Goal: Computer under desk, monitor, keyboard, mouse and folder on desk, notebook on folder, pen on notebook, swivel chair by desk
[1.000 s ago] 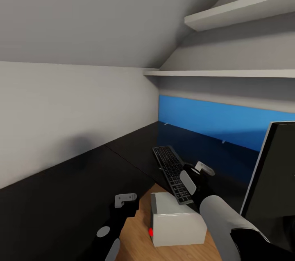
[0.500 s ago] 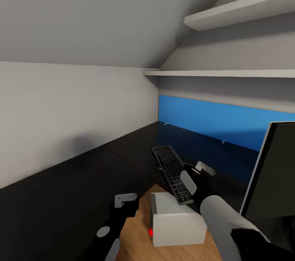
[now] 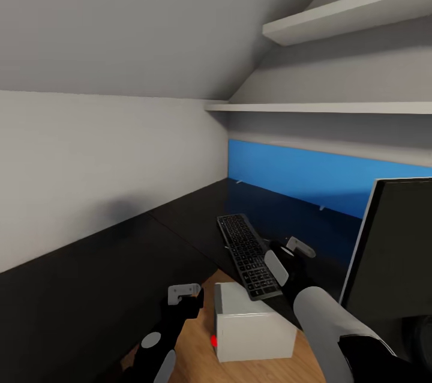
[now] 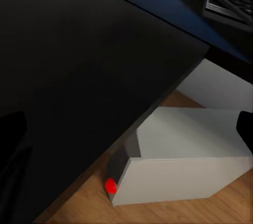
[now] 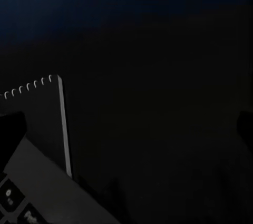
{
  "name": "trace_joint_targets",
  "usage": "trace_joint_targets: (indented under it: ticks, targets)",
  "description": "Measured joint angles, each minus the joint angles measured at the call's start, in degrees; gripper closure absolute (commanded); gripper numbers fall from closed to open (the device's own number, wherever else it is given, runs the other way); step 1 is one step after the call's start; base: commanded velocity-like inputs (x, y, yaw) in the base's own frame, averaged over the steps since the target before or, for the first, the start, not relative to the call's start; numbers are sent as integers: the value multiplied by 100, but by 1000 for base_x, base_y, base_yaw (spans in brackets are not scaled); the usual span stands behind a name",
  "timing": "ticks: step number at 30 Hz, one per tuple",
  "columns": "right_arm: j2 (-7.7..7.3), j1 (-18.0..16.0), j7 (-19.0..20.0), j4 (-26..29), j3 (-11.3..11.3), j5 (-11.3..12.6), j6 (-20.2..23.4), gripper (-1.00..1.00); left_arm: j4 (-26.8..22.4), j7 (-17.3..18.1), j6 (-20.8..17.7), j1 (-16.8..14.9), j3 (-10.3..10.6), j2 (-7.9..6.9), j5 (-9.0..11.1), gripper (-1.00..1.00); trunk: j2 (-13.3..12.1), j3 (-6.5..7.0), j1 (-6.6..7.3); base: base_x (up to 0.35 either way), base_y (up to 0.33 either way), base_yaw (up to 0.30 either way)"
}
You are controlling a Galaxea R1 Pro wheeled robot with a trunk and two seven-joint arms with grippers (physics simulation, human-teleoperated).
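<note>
While the head camera looked down into the corner of the black desk (image 3: 90, 287), the keyboard (image 3: 248, 256) lay on the desktop with its near end jutting past the desk edge, above the grey computer (image 3: 255, 330). That box stood on the wooden floor (image 3: 198, 341), partly tucked under the desk, its red light on its left side. At the right the monitor (image 3: 393, 251) stood on the desk, just beside the keyboard. The right gripper (image 3: 287, 256) hovered over the desk right next to the keyboard, with nothing visibly held; how wide it stood could not be told. The left gripper (image 3: 183, 294) hung by the desk edge near the computer, empty, its opening likewise unclear. A blue panel (image 3: 300, 176) ran along the wall beneath two pale shelves (image 3: 336, 108).
</note>
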State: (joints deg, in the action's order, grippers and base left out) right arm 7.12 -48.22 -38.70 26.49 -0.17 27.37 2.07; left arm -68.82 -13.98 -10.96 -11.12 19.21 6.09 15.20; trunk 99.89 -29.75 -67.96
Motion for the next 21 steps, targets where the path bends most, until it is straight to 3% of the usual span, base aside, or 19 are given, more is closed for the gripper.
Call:
trace_joint_targets:
  ticks: [13,21]
  targets:
    - [-3,4,252,-20,-6,60,15,-100,0,0,0,0,0,0,1,-100,0,0,0,0,-15,0]
    - [-26,7,742,-39,-8,522,97,-100,0,0,0,0,0,0,1,-100,0,0,0,0,-1,0]
